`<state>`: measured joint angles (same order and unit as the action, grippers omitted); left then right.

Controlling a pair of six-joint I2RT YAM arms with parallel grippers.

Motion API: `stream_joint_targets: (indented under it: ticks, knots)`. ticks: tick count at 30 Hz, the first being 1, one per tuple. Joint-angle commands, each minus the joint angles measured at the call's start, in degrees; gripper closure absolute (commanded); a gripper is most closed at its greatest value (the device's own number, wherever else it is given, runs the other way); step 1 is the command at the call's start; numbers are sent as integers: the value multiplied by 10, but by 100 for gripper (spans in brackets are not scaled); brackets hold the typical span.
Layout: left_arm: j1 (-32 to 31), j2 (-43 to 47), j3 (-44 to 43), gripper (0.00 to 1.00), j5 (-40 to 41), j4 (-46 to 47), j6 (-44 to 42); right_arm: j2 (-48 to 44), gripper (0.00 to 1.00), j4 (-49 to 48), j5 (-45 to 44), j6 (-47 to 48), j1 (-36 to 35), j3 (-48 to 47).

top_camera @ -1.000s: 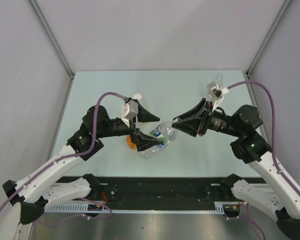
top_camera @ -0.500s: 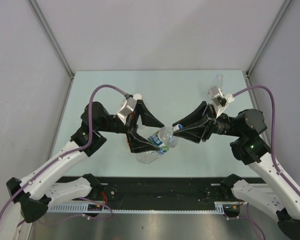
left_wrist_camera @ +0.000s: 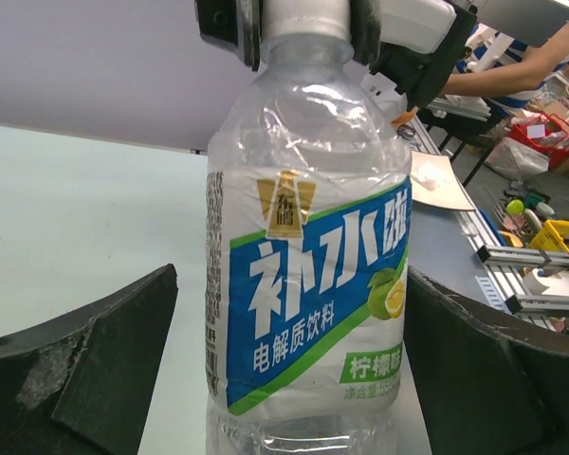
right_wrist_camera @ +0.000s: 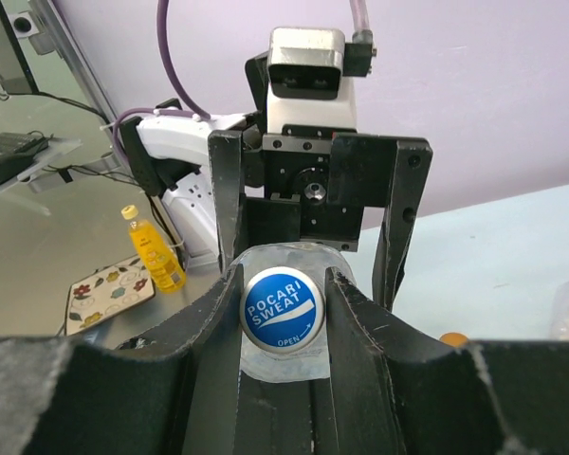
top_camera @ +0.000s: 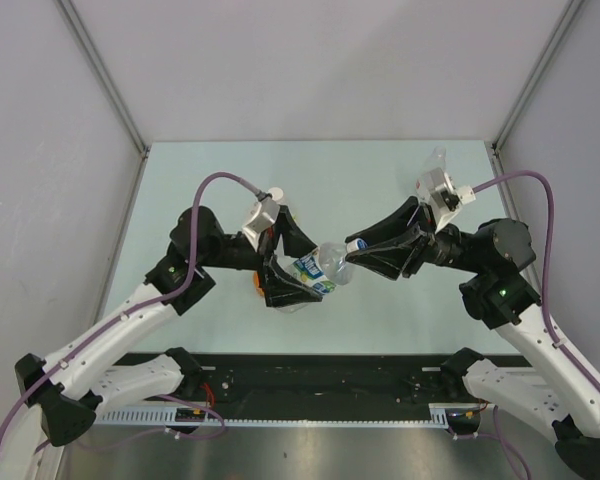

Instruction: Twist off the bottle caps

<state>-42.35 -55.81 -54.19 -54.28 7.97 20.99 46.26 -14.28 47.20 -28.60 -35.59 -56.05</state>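
Jaws of the right gripper [top_camera: 351, 249] are clamped on the blue cap [right_wrist_camera: 283, 308], which has white lettering on its top. The right wrist view shows 1 black finger pressed against each side of it. The cap sits on the neck of the blue-label bottle [left_wrist_camera: 303, 284], a clear one with a crinkled shoulder. From above, the bottle is tilted over, with its cap end toward the right arm and its base toward the left arm. It is over the middle of the worktop [top_camera: 200, 180], nearer the near edge than the far one. Whether its base touches the worktop cannot be told.

The left gripper [top_camera: 315, 268] stands around the bottle's body with its jaws wide apart, 1 finger on each side of the label. In the left wrist view a strip of worktop shows between the bottle wall and the finger at the left of that view. The other finger is just beside the wall or touching it; I cannot tell which.

A white cap [top_camera: 276, 193] shows just beyond the left wrist, toward the far edge; the arm hides what it sits on. An orange thing [top_camera: 260, 286] peeks out under the left gripper, toward the near edge, too covered to name. A small clear bottle [top_camera: 437, 160] is by the far right corner, well apart from the others.
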Motion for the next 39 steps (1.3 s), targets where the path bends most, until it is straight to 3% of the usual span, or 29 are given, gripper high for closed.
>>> stream_joint_targets:
  ticks: [1,9,14,19,33,39]
  knots:
    - [-2,2,2,0,8,2,-4,-2,100,-38,-18,8,-8,-4]
    - [-17,-21,-7,0,13,7,-6,5,100,-15,-47,44,-49,-5]
    - [-32,-35,-11,6,16,-1,-22,8,100,-8,-69,56,-62,-5]
    - [-40,-28,-3,0,23,-1,-29,4,100,3,-95,67,-69,-6]
    - [-41,8,41,1,53,46,-27,-29,100,-6,-178,69,-75,9]
    - [-44,6,44,2,102,50,-31,-35,100,-7,-237,66,-98,16]
